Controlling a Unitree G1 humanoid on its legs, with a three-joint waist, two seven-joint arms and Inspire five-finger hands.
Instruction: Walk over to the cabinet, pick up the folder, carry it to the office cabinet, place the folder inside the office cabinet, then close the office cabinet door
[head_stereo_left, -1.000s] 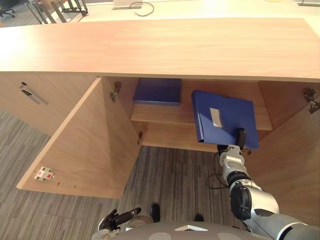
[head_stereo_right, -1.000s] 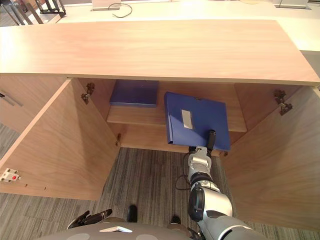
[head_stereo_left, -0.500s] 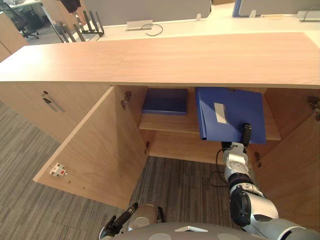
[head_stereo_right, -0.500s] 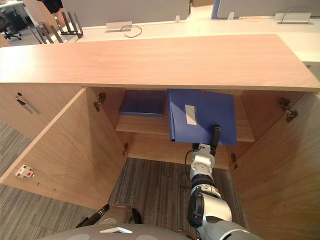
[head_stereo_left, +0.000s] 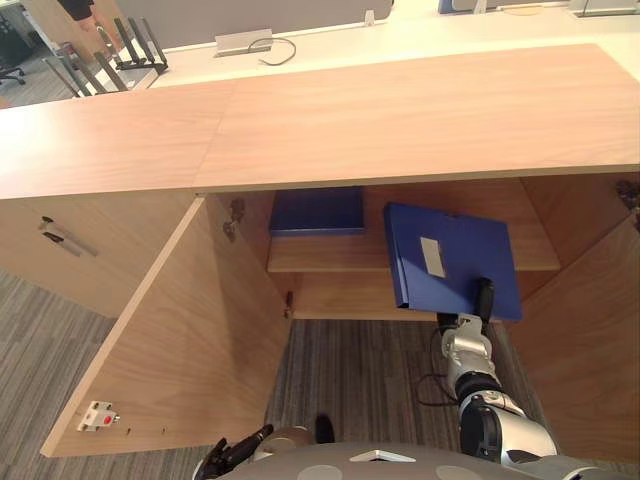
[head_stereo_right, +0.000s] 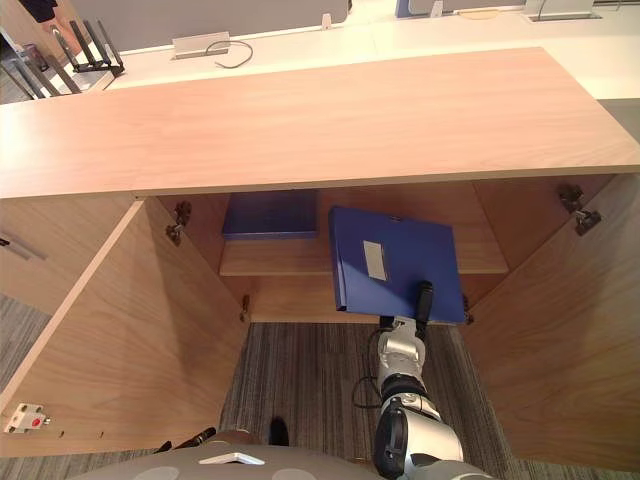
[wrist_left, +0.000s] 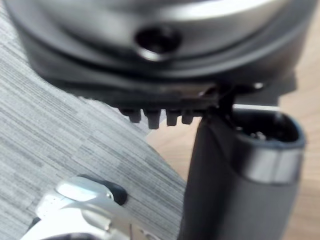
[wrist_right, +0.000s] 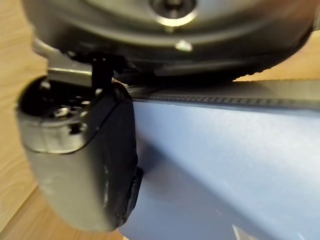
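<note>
The blue folder (head_stereo_left: 448, 255) lay label-up, its long axis running into the office cabinet (head_stereo_left: 400, 110), far edge over the cabinet's shelf (head_stereo_left: 320, 254) and near edge overhanging it. The right hand (head_stereo_left: 484, 297) pinched that near edge, thumb on top and fingers hidden beneath. Both cabinet doors stood wide, with bare shelf between it and a second folder (head_stereo_left: 317, 211). The left hand (head_stereo_left: 238, 450) hung relaxed, low before the cabinet.

No writing, number or brand can be read anywhere in these views. The blue folder (head_stereo_left: 450, 258) carries a pale rectangular label (head_stereo_left: 433, 256) on its cover, but any print on it is too small to make out. A small white fitting (head_stereo_left: 97, 415) with a red spot sits on the inner face of the open office cabinet door (head_stereo_left: 170, 340), and no lettering shows on it.
</note>
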